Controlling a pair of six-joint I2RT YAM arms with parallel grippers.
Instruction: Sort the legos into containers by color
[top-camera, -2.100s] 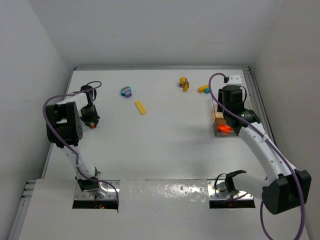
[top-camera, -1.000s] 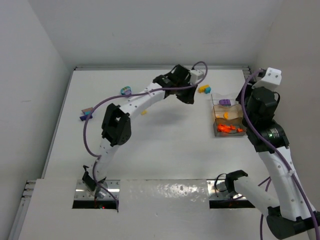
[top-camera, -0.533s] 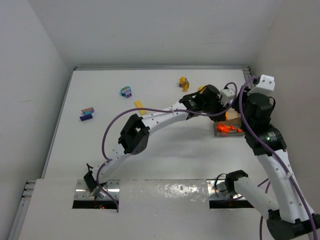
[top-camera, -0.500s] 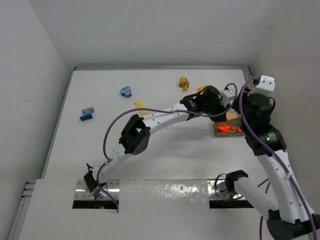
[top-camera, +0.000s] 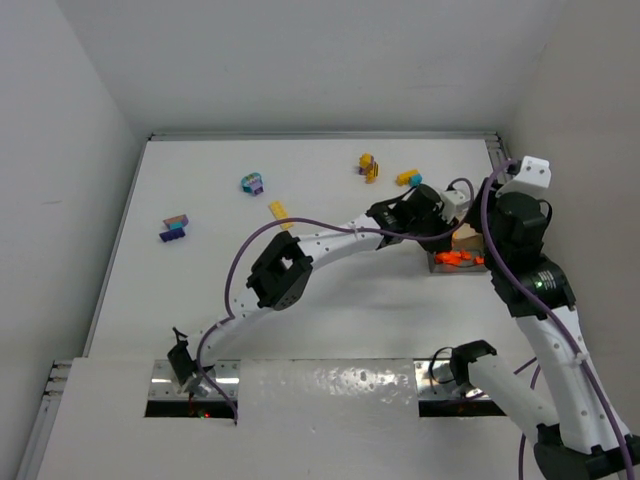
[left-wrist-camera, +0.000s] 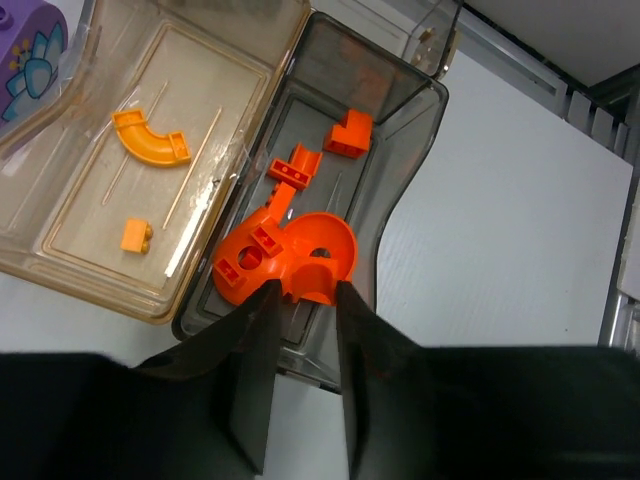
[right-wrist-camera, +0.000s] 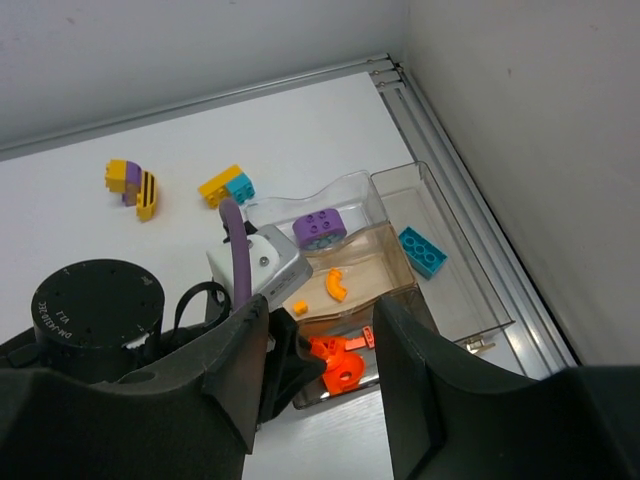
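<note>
The clear divided container (top-camera: 470, 237) stands at the table's right edge. In the left wrist view its grey end compartment (left-wrist-camera: 400, 150) holds several orange legos. My left gripper (left-wrist-camera: 303, 295) reaches into that compartment, its jaws narrowly apart and opening around the foot of an orange arch piece (left-wrist-camera: 315, 250). In the top view the left gripper (top-camera: 447, 245) is over the box. My right gripper (right-wrist-camera: 320, 308) is open and empty, held above the box and the left wrist. A purple brick (right-wrist-camera: 320, 228), an orange curved piece (right-wrist-camera: 335, 285) and a teal brick (right-wrist-camera: 422, 250) lie in other compartments.
Loose legos lie on the table: a yellow-purple clump (top-camera: 367, 166), a yellow-teal pair (top-camera: 407, 178), a teal-purple clump (top-camera: 252, 184), a yellow plate (top-camera: 281, 210), and a purple-teal clump (top-camera: 175, 228) at the left. The right wall and metal rail (right-wrist-camera: 470, 180) run close beside the box.
My left arm has swung from the far left across the table to the box, and in the last half second shifted slightly further over it. The right arm rose and now holds still.
</note>
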